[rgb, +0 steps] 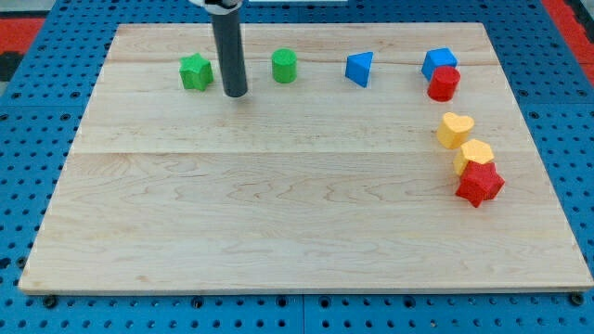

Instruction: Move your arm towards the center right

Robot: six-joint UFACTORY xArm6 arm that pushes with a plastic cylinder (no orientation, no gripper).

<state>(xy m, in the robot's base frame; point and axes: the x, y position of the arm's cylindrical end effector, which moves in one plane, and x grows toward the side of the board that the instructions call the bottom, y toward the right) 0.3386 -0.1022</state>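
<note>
My tip (236, 94) rests on the wooden board (278, 213) near the view's top left. It stands between a green star block (196, 71) on its left and a green cylinder block (284, 66) on its right, touching neither. A blue triangle block (359, 69) lies further right. At the view's top right a blue cube (438, 62) touches a red cylinder block (444, 83). At the centre right a yellow heart block (455, 130), a yellow hexagon block (474, 156) and a red star block (479, 183) form a close column.
The board lies on a blue perforated table (37, 139). A red surface (23, 19) shows at the view's top corners.
</note>
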